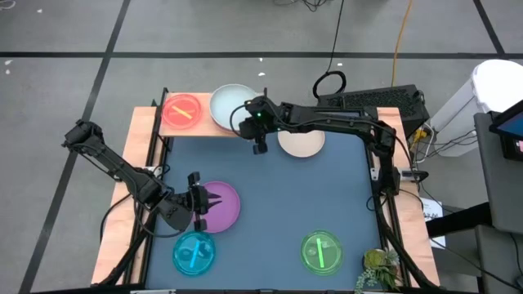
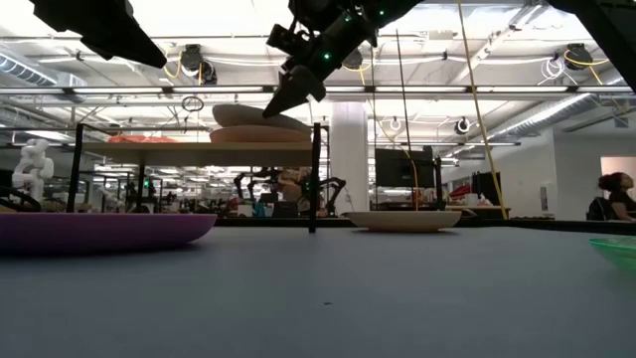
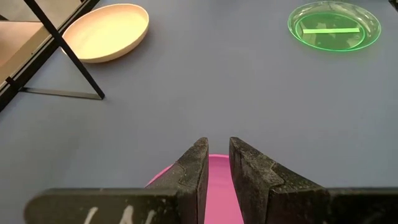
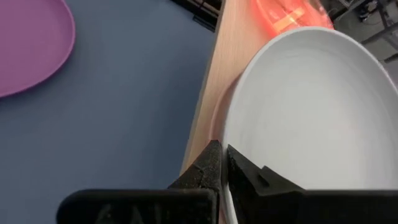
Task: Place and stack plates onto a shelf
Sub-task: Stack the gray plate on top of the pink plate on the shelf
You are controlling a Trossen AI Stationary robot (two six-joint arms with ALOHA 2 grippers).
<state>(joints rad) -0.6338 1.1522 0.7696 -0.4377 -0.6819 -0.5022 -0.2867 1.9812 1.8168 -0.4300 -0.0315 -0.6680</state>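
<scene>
Two stacked plates sit on the shelf (image 1: 204,131) at its right end: the pale white plate (image 1: 231,106) lies tilted on top of a pink plate (image 2: 260,133), whose rim shows beneath it in the low view. At the shelf's left end an orange translucent plate (image 1: 181,110) rests with a yellowish strip across it.

The right gripper (image 1: 260,147) hangs at the near edge of the white plate, above the shelf's right end. In the right wrist view its fingers (image 4: 208,165) stand almost pressed together, with only a thin gap between them, just at the plate's rim; whether they touch the rim cannot be told.

The cream plate (image 1: 302,142) lies on the blue table (image 1: 327,196), just beside the shelf's right legs.

The left gripper (image 1: 197,214) hovers over the left edge of the purple plate (image 1: 219,204), which lies flat on the table. Its fingers (image 3: 194,171) are slightly apart, holding nothing.

The cyan translucent plate (image 1: 194,252) lies near the front left of the table and carries a pale strip. The green translucent plate (image 1: 321,251) lies at the front right, well apart from it, with a green strip inside.
</scene>
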